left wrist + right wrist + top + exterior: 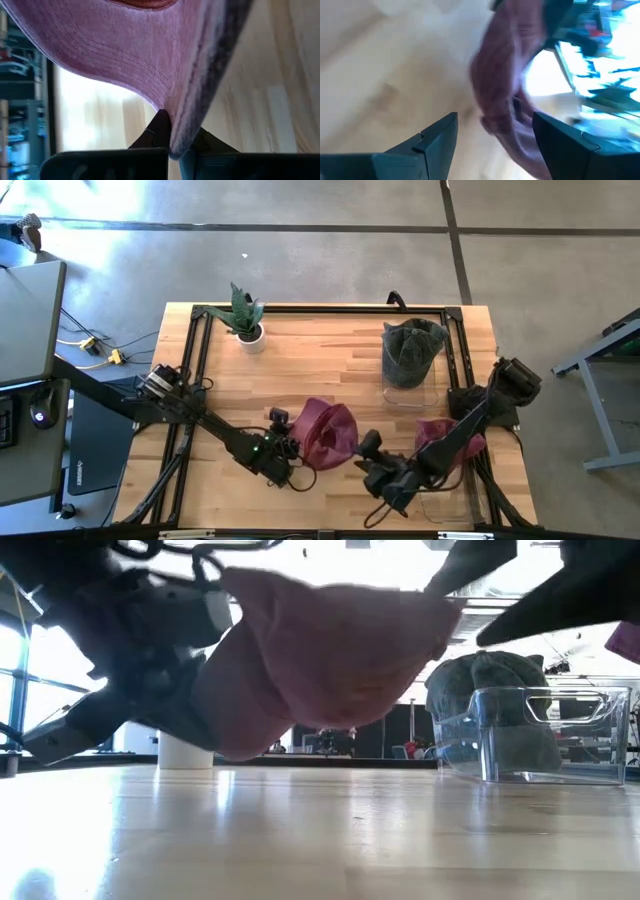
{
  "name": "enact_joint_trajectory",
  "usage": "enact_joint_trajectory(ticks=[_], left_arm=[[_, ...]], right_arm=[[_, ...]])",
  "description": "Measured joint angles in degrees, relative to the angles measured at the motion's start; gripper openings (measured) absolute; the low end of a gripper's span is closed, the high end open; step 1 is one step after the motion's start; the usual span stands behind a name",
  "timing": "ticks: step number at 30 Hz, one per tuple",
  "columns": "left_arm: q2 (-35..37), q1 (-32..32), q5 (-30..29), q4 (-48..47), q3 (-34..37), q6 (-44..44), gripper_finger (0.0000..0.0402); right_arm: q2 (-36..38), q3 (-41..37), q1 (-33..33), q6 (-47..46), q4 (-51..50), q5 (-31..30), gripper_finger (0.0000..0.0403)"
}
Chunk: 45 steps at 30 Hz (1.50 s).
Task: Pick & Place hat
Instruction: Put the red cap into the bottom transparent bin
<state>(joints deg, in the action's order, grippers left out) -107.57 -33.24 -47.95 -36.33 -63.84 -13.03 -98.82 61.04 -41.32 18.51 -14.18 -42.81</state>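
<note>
Left gripper (292, 455) is clamped on the edge of the maroon hat (326, 435), its two dark fingers (159, 129) pinching the fabric between them. We hold the hat above the wooden table (330, 355), near the front edge and about midway across; from table height it hangs clear of the surface. Our right gripper (365, 452) sits just beside the hat on its other side, with its fingers spread wide and nothing between them, so the hat's weight rests on the left grip alone.

Farther back on the right stands a clear bin (412, 385) holding a dark green hat (412, 348). Another pink cloth item (447, 438) lies partly hidden under our right arm, at the right front of the table. A small potted plant (244, 315) stands well apart at the back left.

We judge that the hat is mid-carry and that the bin on the right is a likely target, though we cannot be sure. To do this well, we should keep the left pinch firm, since we grip only a thin edge and the soft cloth may slip. We should bring the right gripper in and close it on the fabric before the left lets go.
</note>
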Motion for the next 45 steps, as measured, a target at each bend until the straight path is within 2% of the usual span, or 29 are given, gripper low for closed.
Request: enact_joint_trajectory(ticks=[2, 4, 8, 11, 14, 17, 20, 25, 28, 32, 33, 36, 40, 45], left_arm=[[1.23, 0.25, 0.68, 2.09, 2.54, -0.78, 0.0001], [2.76, 0.40, 1.98, 7.09, 5.72, -0.77, 0.0001], [6.56, 1.02, 4.87, 15.36, 12.21, 0.81, 0.0001], [9.06, 1.08, 5.61, 19.46, 14.14, 2.12, 0.0001], [10.01, 1.03, 6.26, 19.83, 14.57, 2.54, 0.0001], [10.50, 1.03, 6.67, 20.30, 14.32, 2.70, 0.0001], [10.48, 1.03, 6.69, 19.88, 14.32, 2.69, 0.0001], [10.45, 1.01, 6.85, 19.88, 14.32, 2.70, 0.0001], [10.45, 1.01, 6.82, 19.88, 14.32, 2.72, 0.0001], [10.45, 1.01, 6.58, 19.51, 14.32, 2.72, 0.0001], [10.45, 1.01, 6.24, 18.99, 14.32, 2.72, 0.0001], [10.45, 1.01, 3.97, 16.12, 14.32, 2.67, 0.0001], [10.45, 0.92, 0.65, 12.82, 14.13, 2.76, 0.0001], [10.45, 0.90, 1.44, 14.15, 14.11, 7.31, 0.0001]], right_arm=[[-0.01, 0.00, -1.02, -0.23, -1.03, -6.13, 0.0251], [-0.06, 0.00, -1.65, -0.17, -1.19, -9.27, 0.0251], [-0.10, 0.00, -1.57, 0.46, -1.14, -9.35, 0.0253], [-0.93, 0.00, 0.25, 2.75, 0.07, -9.18, 0.0256], [-2.24, -0.02, 2.65, 8.03, 4.77, -8.13, 0.0257], [-3.49, -0.02, 4.18, 15.16, 10.08, -11.43, 0.0253], [-3.62, -0.02, 5.26, 18.12, 12.49, -11.98, 0.0241], [-3.62, -0.02, 6.12, 16.61, 13.21, -9.05, 0.0187], [-3.62, -0.02, 6.10, 16.34, 13.16, -5.69, 0.0133], [-3.62, -0.02, 5.95, 16.33, 12.54, -7.75, 0.0053], [-3.62, -0.02, 5.70, 16.39, 12.33, -8.56, 0.0042], [-3.59, -0.02, 4.59, 17.31, 11.81, -9.52, 0.0041], [-3.51, 0.80, 3.18, 15.42, 11.21, -4.34, 0.0049], [-3.44, 2.43, 4.25, 5.34, 8.79, 10.43, 0.0074]])
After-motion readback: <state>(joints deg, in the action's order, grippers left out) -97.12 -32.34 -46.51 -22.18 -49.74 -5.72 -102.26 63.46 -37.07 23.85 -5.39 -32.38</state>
